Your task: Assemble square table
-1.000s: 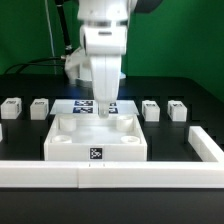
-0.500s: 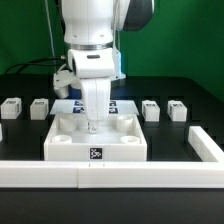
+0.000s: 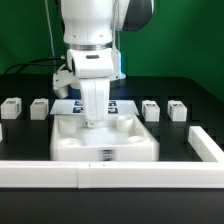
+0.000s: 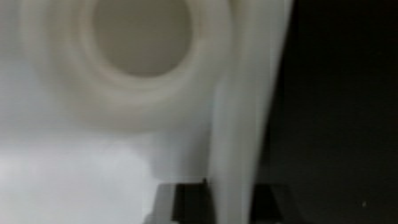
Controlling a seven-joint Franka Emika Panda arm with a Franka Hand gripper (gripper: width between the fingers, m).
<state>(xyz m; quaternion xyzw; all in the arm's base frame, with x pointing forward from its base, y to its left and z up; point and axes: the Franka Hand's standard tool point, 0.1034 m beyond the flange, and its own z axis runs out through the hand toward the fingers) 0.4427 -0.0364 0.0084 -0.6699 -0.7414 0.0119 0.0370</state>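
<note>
The square table slab (image 3: 104,142) is white with a raised rim and round corner sockets. It lies in the middle of the table and looks flat, with its front tag blurred. My gripper (image 3: 92,122) comes straight down on the slab's far rim and is shut on it. In the wrist view the white rim (image 4: 240,120) runs between my dark fingertips (image 4: 183,205), beside a round socket (image 4: 143,40). Two small white tagged legs (image 3: 12,107) (image 3: 40,107) stand on the exterior view's left and two more (image 3: 150,109) (image 3: 178,109) on its right.
A long white rail (image 3: 80,176) lies across the front. Another rail (image 3: 206,146) runs along the exterior view's right. The marker board (image 3: 122,103) lies flat behind the slab, partly hidden by the arm.
The arm swung to the exterior view's left and came down on the far rim. Since half a second ago the slab has shifted slightly right, and its front tag has become blurred.
</note>
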